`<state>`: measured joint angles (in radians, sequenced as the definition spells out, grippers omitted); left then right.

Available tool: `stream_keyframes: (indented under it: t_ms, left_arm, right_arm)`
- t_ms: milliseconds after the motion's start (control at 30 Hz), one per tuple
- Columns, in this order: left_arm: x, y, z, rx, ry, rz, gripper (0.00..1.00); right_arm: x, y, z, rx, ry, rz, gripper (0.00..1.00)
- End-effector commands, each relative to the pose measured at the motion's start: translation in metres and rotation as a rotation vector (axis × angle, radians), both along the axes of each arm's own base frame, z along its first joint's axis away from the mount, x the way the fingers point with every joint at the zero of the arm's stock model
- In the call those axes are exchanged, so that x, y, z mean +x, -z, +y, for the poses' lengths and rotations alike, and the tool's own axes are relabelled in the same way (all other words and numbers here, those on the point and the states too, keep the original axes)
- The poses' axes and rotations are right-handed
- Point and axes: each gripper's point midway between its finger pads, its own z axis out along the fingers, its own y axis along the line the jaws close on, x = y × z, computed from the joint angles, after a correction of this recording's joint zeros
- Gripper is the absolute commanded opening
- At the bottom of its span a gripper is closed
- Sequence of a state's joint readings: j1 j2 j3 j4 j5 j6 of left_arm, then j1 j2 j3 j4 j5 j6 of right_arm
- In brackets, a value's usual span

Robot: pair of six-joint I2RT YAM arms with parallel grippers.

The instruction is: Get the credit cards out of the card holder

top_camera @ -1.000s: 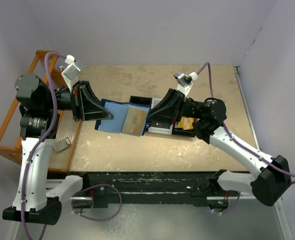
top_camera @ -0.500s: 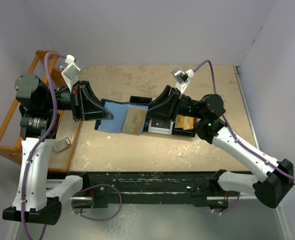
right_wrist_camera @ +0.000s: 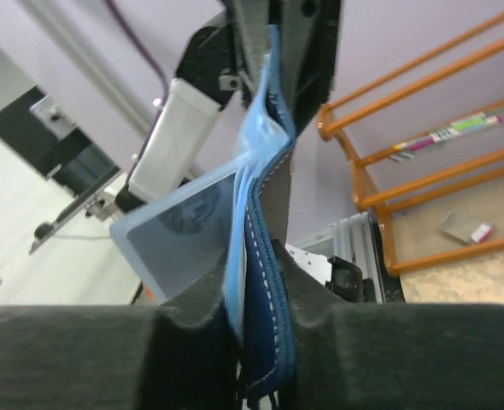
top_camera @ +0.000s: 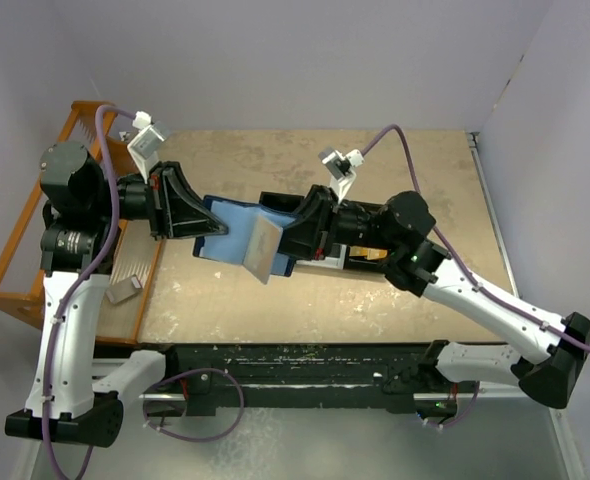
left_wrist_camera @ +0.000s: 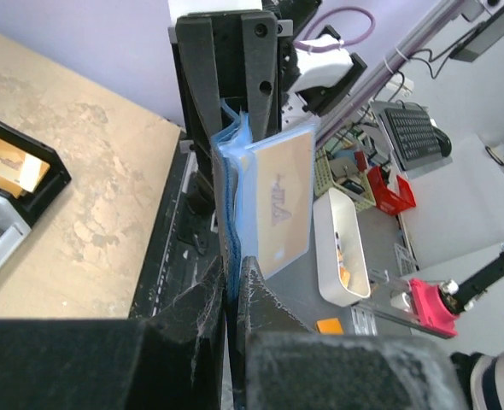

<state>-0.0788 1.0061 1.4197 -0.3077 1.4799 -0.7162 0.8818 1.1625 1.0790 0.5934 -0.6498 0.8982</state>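
Observation:
The card holder [top_camera: 233, 222] hangs open above the table between both grippers, pale blue inner face up. My left gripper [top_camera: 211, 229] is shut on its left edge, as the left wrist view [left_wrist_camera: 232, 286] shows. My right gripper [top_camera: 291, 238] is shut on its right flap, navy outside and pale blue inside [right_wrist_camera: 265, 295]. An inner leaf of the holder, with a credit card still in it, sticks out toward the near side, tilted. It looks beige in the left wrist view [left_wrist_camera: 282, 201] and grey-blue in the right wrist view [right_wrist_camera: 179, 226].
A black compartment tray [top_camera: 375, 268] lies under my right arm with an orange-beige card [top_camera: 373, 250] in it; it also shows in the left wrist view [left_wrist_camera: 30, 184]. An orange wooden rack [top_camera: 15, 250] stands off the table's left edge, holding a small grey object [top_camera: 123, 289].
My right arm has swung left and its wrist has turned. The holder's right flap and the protruding leaf have tilted down toward the near side. The left gripper has barely moved.

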Motion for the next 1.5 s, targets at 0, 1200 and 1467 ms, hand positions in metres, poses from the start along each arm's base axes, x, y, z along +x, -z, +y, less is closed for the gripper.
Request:
stream_keyframes:
  t_ms: [0, 1200, 1467]
  left_arm:
    - [0.013, 0.003, 0.001, 0.023, -0.083, -0.102, 0.09]
    - [0.027, 0.077, 0.015, 0.223, -0.201, -0.297, 0.64]
    - [0.018, 0.074, 0.017, 0.244, -0.172, -0.335, 0.52]
  right_arm:
    - [0.031, -0.011, 0.001, -0.085, 0.225, -0.015, 0.08]
    - [0.077, 0.026, 0.012, -0.651, 0.847, -0.036, 0.0]
    - [0.053, 0.025, 0.004, -0.553, 0.726, -0.037, 0.0]
